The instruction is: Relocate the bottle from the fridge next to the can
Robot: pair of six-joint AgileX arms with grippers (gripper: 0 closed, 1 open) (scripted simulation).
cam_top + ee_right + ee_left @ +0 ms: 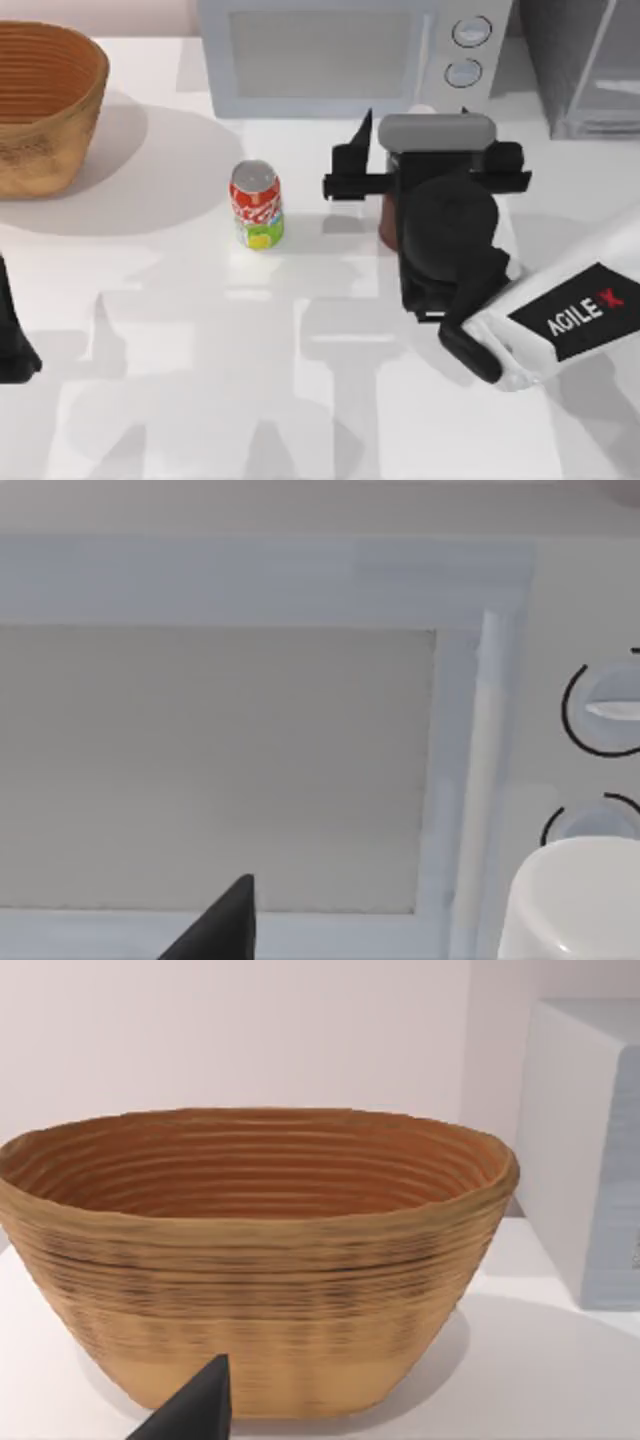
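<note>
The red can (257, 205) stands upright on the white table, left of centre. To its right, a sliver of the dark brown bottle (386, 218) shows under my right arm; its white cap (580, 905) stands in front of the microwave. My right gripper (412, 125) hangs over the bottle, open, its fingers spread wide to either side of the cap. One dark fingertip (228, 920) stands well apart from the cap. The grey fridge (590, 70) is at the back right corner. My left arm (15, 345) is parked at the left edge, its fingertip (200, 1405) facing the basket.
A white microwave (320, 55) with two round knobs stands at the back, right behind the bottle. A woven basket (45, 105) sits at the back left. Bare table lies in front of the can and the right arm.
</note>
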